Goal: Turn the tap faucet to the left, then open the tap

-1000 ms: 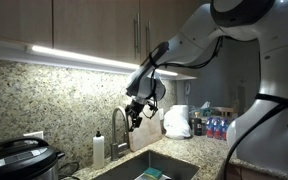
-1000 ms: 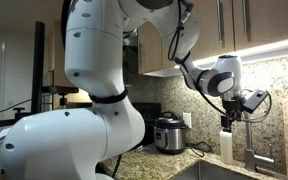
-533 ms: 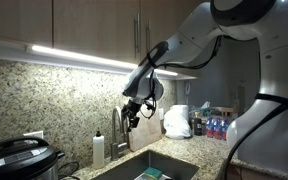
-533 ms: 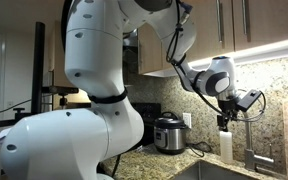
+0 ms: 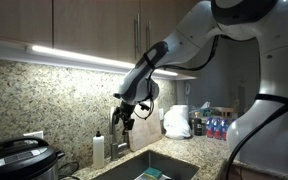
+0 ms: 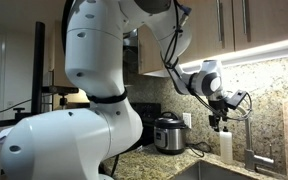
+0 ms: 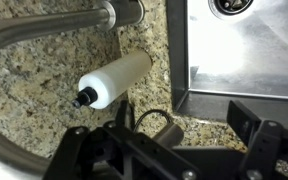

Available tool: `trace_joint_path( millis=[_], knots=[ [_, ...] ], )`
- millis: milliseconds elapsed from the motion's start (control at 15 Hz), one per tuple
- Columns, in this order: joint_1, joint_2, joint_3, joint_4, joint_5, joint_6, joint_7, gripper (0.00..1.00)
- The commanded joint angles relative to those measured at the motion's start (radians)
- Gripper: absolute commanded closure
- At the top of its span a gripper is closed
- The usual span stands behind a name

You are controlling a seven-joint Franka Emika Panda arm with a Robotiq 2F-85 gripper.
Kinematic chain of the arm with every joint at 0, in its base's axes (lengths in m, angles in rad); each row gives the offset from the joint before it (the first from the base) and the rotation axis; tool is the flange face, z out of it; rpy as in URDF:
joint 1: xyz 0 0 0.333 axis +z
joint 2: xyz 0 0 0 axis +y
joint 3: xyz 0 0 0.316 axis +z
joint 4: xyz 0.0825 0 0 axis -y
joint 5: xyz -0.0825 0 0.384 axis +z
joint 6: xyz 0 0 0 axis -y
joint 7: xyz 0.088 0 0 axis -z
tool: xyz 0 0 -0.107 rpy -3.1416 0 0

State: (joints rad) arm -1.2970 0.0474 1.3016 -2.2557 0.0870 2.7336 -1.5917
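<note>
The tap faucet [image 5: 119, 133] is a slim silver gooseneck behind the sink; it also shows in an exterior view [image 6: 250, 140] and as a silver pipe across the top of the wrist view [image 7: 54, 24]. My gripper [image 5: 124, 114] hovers at the top of the faucet's arch, above the white soap bottle [image 5: 98, 150]. It also shows in an exterior view [image 6: 220, 118]. In the wrist view the gripper [image 7: 169, 140] is open, its black fingers wide apart. A small grey cylinder with a dark curved piece lies between them; I cannot tell if they touch it.
The soap bottle [image 7: 114, 78] stands on the granite counter [image 7: 44, 100] beside the steel sink [image 7: 244, 50]. A black rice cooker [image 5: 19, 160] sits on the counter. A white bag [image 5: 177, 121] and several water bottles [image 5: 214, 127] stand beyond the sink. Cabinets hang overhead.
My gripper has moved sideways along the wall toward the soap bottle. Its fingers remain open.
</note>
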Motion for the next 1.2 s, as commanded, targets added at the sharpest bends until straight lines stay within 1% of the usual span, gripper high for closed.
trace_joint_path(
  millis=[0,200,467,733,800,867,1000,1133],
  knots=[
    [0.053,0.006,-0.014,0.014,-0.123,-0.037,0.089,0.00],
    [0.059,0.015,-0.039,0.019,-0.178,-0.043,0.147,0.00],
    [0.008,-0.003,-0.092,0.014,-0.119,-0.036,0.175,0.00],
    [-0.011,0.019,-0.167,0.047,-0.168,-0.074,0.214,0.00],
    [0.153,0.019,-0.353,0.057,-0.161,-0.086,0.217,0.00],
    [0.182,0.042,-0.406,0.072,-0.174,-0.104,0.224,0.00],
    [0.310,0.099,-0.575,0.113,-0.188,-0.139,0.222,0.00],
    [0.453,0.164,-0.744,0.160,-0.176,-0.154,0.205,0.00]
  ],
)
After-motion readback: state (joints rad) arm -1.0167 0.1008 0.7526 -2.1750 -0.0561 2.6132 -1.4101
